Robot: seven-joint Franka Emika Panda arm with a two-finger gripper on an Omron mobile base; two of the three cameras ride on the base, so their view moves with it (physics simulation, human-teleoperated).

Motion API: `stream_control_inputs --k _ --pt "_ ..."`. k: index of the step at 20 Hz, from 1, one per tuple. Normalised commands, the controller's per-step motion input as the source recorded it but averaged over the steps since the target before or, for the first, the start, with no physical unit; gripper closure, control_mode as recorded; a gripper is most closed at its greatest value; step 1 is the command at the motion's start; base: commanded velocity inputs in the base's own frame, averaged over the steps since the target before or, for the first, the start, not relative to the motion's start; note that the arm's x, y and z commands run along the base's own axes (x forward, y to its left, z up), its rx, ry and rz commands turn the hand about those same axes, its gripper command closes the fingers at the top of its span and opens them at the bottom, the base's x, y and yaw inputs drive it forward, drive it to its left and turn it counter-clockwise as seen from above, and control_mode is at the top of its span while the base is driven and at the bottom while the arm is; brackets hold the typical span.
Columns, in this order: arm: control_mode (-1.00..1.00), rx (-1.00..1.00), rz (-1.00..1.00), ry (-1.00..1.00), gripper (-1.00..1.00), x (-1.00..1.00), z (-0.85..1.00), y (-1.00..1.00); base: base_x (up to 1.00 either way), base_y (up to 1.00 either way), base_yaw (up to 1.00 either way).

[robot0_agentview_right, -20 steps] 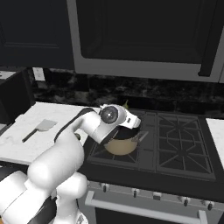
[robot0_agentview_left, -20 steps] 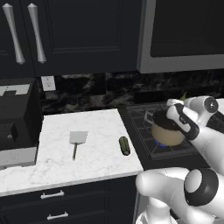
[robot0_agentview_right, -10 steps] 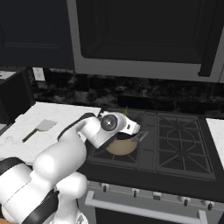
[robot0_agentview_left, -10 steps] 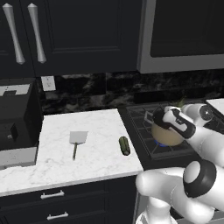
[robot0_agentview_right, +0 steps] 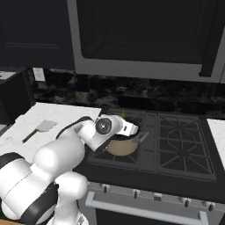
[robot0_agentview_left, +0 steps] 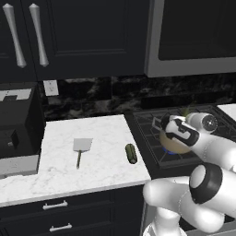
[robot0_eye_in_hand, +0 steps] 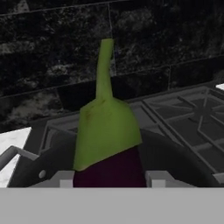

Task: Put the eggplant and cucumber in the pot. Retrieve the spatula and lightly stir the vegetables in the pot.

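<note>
Vs a sec ago, you're seeing the arm sinking lower over the stove: the wrist is dropping from above the pot (robot0_agentview_left: 177, 144) to level w/ its rim, and the elbow is rising a little. Spatula (robot0_agentview_left: 81, 148) and cucumber (robot0_agentview_left: 132, 153) aren't moving; both are lying on the white marble tabletop (robot0_agentview_left: 55, 177), well apart, cucumber near the stove-side edge.

In the hand view the jaws are gripping the eggplant (robot0_eye_in_hand: 109, 148): purple body sitting between the two fingertips (robot0_eye_in_hand: 159, 178), green cap and stem pointing up and away from the camera. The dark inside of the pot is showing just behind and under it, so the eggplant is hanging right over the pot's mouth.

Hard to make out: the gripper (robot0_agentview_right: 128, 129) is mostly blocking the pot in both base views, w/ just the tan wall peeking out. Eggplant's lower end is cut off, so you can't tell if it's touching the pot.
</note>
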Motion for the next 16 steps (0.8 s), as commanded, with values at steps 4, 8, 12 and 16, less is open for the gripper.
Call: stream_control_inputs --k 4,8,12,16 --pt "-1.0 -0.03 0.0 0.0 -1.0 0.0 0.0 0.0 0.0 0.0 0.0" --pt "-1.0 0.0 0.0 0.0 -1.0 0.0 0.24 -0.03 0.0 0.0 0.0" --pt "-1.0 0.02 0.0 0.0 -1.0 -0.21 0.9 -0.05 0.0 0.0 0.0" --pt "-1.0 0.08 0.0 0.05 -1.0 -0.75 1.0 0.0 0.0 0.0 0.0"
